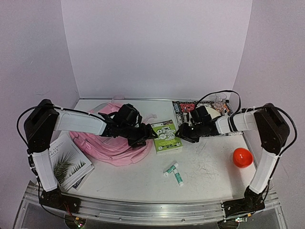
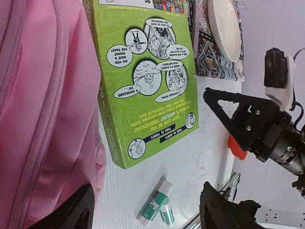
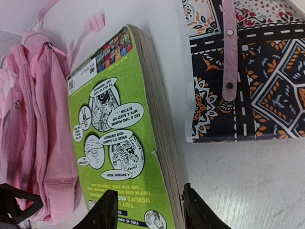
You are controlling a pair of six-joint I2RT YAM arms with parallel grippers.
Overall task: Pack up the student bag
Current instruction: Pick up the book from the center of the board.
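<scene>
Here the student bag (image 1: 109, 148) lies long axis roughly front-to-back, straps (image 1: 150, 116) toward the wall (image 1: 157, 47), both arms' jaws spread.

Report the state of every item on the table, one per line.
Pink fabric backpack: lying flat, zips unclear.
Green paperback book: shut, flat, back cover up, beside the backpack.
Two glue sticks: lying on their sides.
Orange bowl: resting on the table.
Left claw: open, empty.
Right claw: open, over the book's edge.
</scene>
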